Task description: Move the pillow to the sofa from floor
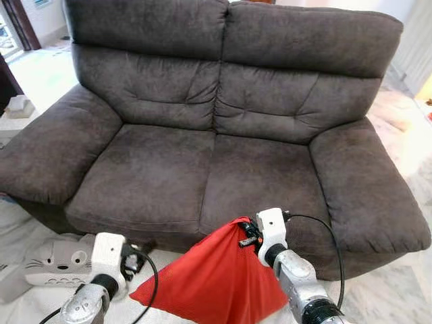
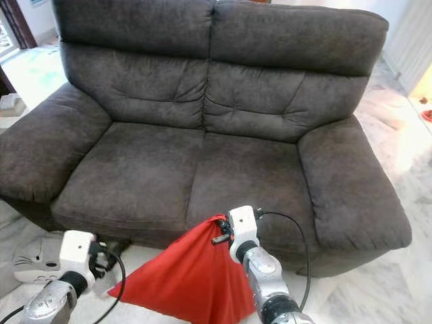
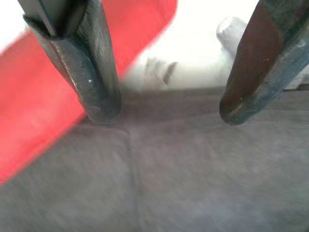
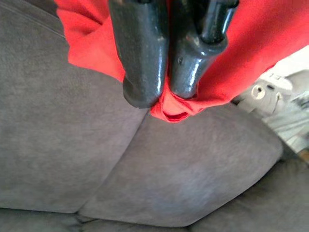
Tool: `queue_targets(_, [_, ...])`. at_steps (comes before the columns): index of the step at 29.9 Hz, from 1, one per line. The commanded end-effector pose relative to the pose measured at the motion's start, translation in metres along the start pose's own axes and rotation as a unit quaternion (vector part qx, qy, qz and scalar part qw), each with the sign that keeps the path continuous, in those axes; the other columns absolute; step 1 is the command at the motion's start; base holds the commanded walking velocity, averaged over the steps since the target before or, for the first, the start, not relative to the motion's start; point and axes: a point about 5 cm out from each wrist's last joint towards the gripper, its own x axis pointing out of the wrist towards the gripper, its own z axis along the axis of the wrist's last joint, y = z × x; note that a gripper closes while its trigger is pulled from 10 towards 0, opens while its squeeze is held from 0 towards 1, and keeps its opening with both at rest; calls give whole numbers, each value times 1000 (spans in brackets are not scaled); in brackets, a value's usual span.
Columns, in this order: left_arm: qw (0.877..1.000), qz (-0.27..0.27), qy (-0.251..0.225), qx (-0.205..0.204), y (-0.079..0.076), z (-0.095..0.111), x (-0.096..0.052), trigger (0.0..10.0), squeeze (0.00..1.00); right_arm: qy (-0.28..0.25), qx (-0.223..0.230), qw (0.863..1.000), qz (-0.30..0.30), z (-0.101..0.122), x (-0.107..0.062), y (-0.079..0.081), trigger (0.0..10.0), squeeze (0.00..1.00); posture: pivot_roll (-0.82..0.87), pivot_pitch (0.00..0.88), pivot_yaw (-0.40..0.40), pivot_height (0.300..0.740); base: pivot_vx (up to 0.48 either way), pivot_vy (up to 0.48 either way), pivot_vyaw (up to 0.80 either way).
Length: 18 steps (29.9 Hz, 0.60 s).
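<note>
Pinching the top corner of the red pillow (image 1: 216,280), the right hand (image 4: 161,94) has its two glossy black fingers (image 4: 140,58) clenched on a small fold of the cloth. The pillow hangs from that corner as a limp triangle of smooth, thin fabric, its pointed top level with the front edge of the seat and its wide lower part spreading out in front of the sofa's base, above the floor (image 1: 398,290). None of it rests on the seat cushions.

The sofa (image 1: 223,155) is a two-seater in dark brown, suede-like fabric with a soft nap, puffy rounded armrests, tufted back cushions and a seam running down the middle between the two seat pads.

The left hand (image 3: 166,108) is low at the robot's left, in front of the sofa's lower edge, released: its two worn, dark fingers (image 3: 94,77) stand well apart with nothing between them. Past them lie the brown upholstery and a blurred strip of the red cloth.

On the pale marble floor to the left, just beside the sofa's base, lies a grey and white plush toy (image 1: 57,263) with a cat-like face and drawn whiskers.
</note>
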Motion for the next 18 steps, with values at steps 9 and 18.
queue_targets(9, [991,-128,37,32,-4,1,-12,10000,1000,-59,-44,990,120,23,-5,2,10000,0,204,99,-38,740,0,0,0])
queue_targets(18, [970,-225,69,60,-16,0,-18,10000,1000,-37,-59,971,228,16,-16,9,10000,0,202,83,-33,740,0,0,0])
